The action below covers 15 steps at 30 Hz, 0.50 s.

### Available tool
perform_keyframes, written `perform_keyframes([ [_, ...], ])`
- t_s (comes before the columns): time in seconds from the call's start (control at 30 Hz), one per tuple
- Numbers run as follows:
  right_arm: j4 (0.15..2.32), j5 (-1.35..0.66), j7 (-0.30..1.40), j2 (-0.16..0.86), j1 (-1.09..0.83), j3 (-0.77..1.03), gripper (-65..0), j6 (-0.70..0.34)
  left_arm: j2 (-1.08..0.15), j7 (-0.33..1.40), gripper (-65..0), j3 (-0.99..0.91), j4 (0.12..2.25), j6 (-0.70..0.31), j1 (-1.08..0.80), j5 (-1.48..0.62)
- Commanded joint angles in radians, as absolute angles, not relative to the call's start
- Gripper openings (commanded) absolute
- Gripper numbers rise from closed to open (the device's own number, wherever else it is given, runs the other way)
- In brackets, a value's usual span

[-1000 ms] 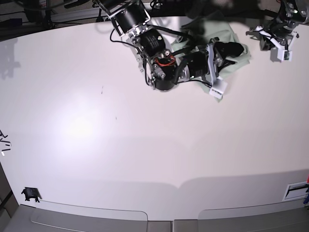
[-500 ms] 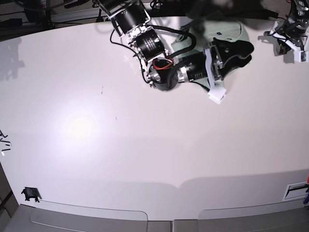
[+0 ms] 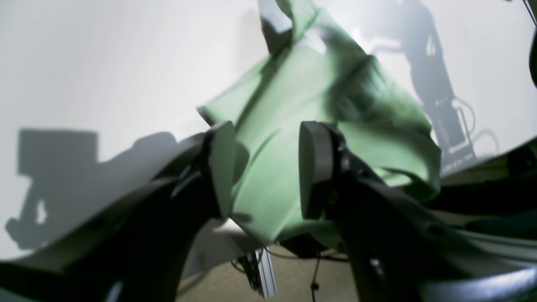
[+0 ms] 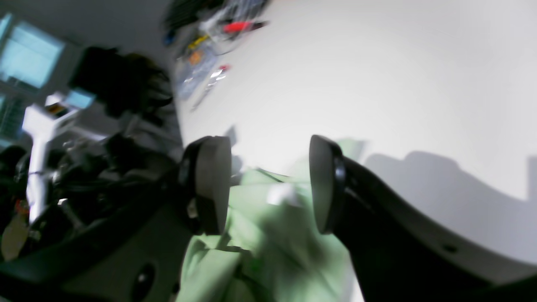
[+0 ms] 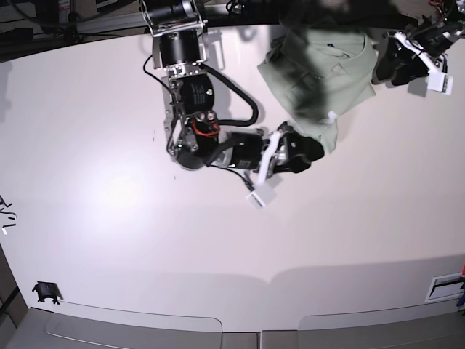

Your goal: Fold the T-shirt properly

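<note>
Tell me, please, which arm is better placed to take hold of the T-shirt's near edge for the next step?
Probably the right. The right gripper is open at the near corner of the T-shirt, with cloth showing between its pads in its wrist view. The left gripper, also open, sits at the far side edge.

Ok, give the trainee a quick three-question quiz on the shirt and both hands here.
1. True or false: the T-shirt lies neatly folded at the middle of the table.
2. The jaws of the left hand stand: A shut tight, B apart, C out of view.
3. Name the hand by the shirt's corner nearest the table's middle.
Key: 1 false, it lies rumpled at the far edge; 2 B; 3 the right hand.
</note>
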State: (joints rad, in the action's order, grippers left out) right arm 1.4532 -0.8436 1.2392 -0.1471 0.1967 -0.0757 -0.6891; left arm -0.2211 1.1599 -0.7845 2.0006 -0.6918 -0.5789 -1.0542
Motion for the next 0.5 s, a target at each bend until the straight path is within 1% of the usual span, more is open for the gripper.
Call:
perform_keyframes([
  [0.0, 1.470, -0.870, 1.220, -0.157, 0.218, -0.062, -36.6, -0.698, -0.225, 1.155, -41.8, -0.789, 2.016, -0.698, -0.598, -1.098],
  [0.07, 1.470, -0.871, 1.219, -0.157, 0.218, -0.039, -36.6, -0.698, -0.225, 1.160, -42.7, -0.775, 2.016, -0.698, -0.627, -1.150],
  [0.17, 1.470, -0.871, 1.220, -0.157, 0.218, -0.033, -36.6, -0.698, -0.225, 1.163, -49.0, -0.719, 2.016, -0.698, -0.680, -1.169],
  [0.2, 1.470, -0.871, 1.220, -0.157, 0.218, -0.034, -36.6, -0.698, -0.225, 1.163, -49.8, -0.697, 2.016, -0.698, -0.695, -1.155],
  [0.3, 1.470, -0.871, 1.220, -0.157, 0.218, -0.047, -36.6, -0.698, -0.225, 1.155, -49.8, -0.641, 2.016, -0.698, -0.718, -1.081],
  [0.47, 1.470, -0.871, 1.220, -0.157, 0.218, -0.081, -36.6, -0.698, -0.225, 1.158, -50.1, -0.583, 2.015, -0.698, -0.718, -1.074],
])
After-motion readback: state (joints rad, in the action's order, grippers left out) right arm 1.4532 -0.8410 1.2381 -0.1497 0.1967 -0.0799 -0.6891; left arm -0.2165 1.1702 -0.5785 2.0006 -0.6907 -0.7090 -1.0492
